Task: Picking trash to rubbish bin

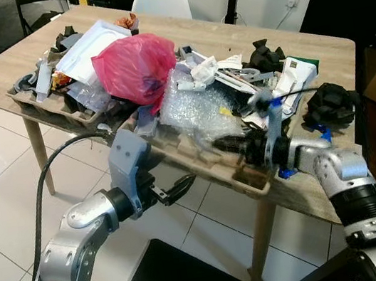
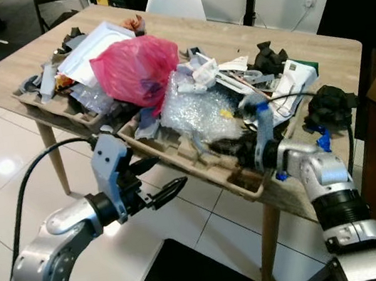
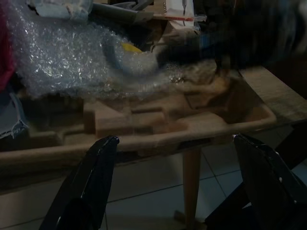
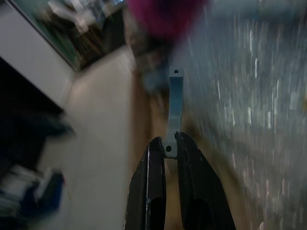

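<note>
Your right gripper point(image 4: 166, 143) was pinched on a thin grey metal bracket strip point(image 4: 173, 108), held over the brown moulded-pulp tray point(image 1: 252, 180) at the wooden table's point(image 1: 325, 52) near edge, beside the clear bubble wrap point(image 1: 193, 103). Your left gripper point(image 2: 170, 186) hovered in front of that edge, fingers spread apart and empty.

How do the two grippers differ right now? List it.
The left gripper is open, fingers spread wide and holding nothing; the right gripper is shut on a thin grey metal strip. The left gripper hangs below the table edge, over the floor tiles; the right gripper is at the brown pulp tray. Both have black fingers.
</note>
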You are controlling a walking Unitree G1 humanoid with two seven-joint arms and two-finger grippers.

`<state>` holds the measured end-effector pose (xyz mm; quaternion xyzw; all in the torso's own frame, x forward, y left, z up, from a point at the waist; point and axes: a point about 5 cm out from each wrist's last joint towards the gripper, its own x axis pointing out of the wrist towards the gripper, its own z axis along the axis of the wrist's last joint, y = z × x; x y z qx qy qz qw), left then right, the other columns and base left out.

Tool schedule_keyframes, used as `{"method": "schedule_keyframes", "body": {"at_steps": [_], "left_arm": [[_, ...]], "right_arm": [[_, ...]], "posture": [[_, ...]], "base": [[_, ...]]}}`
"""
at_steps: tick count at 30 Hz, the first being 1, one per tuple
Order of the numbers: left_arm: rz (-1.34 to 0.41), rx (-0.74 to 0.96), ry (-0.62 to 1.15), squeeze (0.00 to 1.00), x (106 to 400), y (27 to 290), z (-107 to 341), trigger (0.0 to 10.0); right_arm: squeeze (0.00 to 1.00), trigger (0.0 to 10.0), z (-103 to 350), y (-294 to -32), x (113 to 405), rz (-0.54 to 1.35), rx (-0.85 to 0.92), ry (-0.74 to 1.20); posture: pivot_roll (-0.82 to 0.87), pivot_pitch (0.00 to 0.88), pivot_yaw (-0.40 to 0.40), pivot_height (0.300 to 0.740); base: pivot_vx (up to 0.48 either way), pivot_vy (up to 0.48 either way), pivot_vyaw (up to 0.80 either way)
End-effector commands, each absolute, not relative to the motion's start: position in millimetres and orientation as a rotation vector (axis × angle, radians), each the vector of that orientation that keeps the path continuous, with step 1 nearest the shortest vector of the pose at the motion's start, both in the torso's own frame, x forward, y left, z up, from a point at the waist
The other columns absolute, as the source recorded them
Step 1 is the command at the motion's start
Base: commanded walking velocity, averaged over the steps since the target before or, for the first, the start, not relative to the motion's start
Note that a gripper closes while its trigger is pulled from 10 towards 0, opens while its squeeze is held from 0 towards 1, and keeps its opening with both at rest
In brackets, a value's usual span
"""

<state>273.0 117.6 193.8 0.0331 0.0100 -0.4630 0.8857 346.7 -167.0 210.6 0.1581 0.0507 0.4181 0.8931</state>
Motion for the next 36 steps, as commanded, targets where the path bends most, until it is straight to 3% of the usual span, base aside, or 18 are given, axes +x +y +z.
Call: {"method": "schedule_keyframes", "body": {"at_steps": [1,5,9,11,16,19,28,31,34,36], "left_arm": [[-0.989,0.078,0.045,0.00,271,122,192,10.0],[-1.046,0.091,0.107,0.00,265,130,188,10.0],[-1.117,0.177,0.420,0.00,242,157,155,10.0],[-1.113,0.191,0.470,0.00,239,162,149,10.0],[-0.924,0.224,0.604,0.00,242,185,113,10.0],[-0.788,0.243,0.701,0.00,242,194,82,10.0],[-0.519,0.133,0.792,0.00,239,191,26,10.0],[-0.493,0.118,0.795,0.00,239,189,19,10.0],[-0.313,-0.145,0.830,0.00,239,179,-6,10.0],[-0.273,-0.189,0.848,0.00,238,176,-13,10.0]], "right_arm": [[0.00,0.0,225,-167,341,0.945,0.404,0.022],[0.00,0.0,233,-164,327,1.092,0.416,-0.006],[0.00,0.0,218,-152,297,1.300,0.349,0.096],[0.00,0.0,215,-150,293,1.324,0.346,0.115],[0.00,0.0,176,-138,270,1.406,0.195,0.359],[0.00,0.0,140,-132,267,1.335,0.019,0.497],[0.00,0.0,61,-106,270,1.036,-0.058,0.627],[0.00,0.0,55,-103,268,1.015,-0.052,0.641],[0.00,0.0,22,-94,258,0.914,-0.050,0.720],[0.00,0.0,12,-93,254,0.878,-0.043,0.754]], "posture": [[-0.01,0.099,-0.007,0.740],[-0.01,0.100,-0.008,0.740],[-0.01,0.105,-0.005,0.740],[-0.01,0.105,-0.005,0.740],[-0.01,0.115,-0.003,0.740],[-0.01,0.118,-0.003,0.740],[-0.02,0.123,-0.001,0.740],[-0.02,0.123,-0.001,0.740],[-0.03,0.127,-0.003,0.740],[-0.03,0.126,-0.003,0.740]], "base": [[0.000,0.000,0.00],[0.000,0.000,0.00],[0.000,0.000,0.00],[0.000,0.000,0.00],[0.000,0.000,0.00],[0.000,0.000,0.00],[0.000,0.000,0.00],[0.000,0.000,0.00],[0.000,0.000,0.00],[0.000,0.000,0.00]]}}
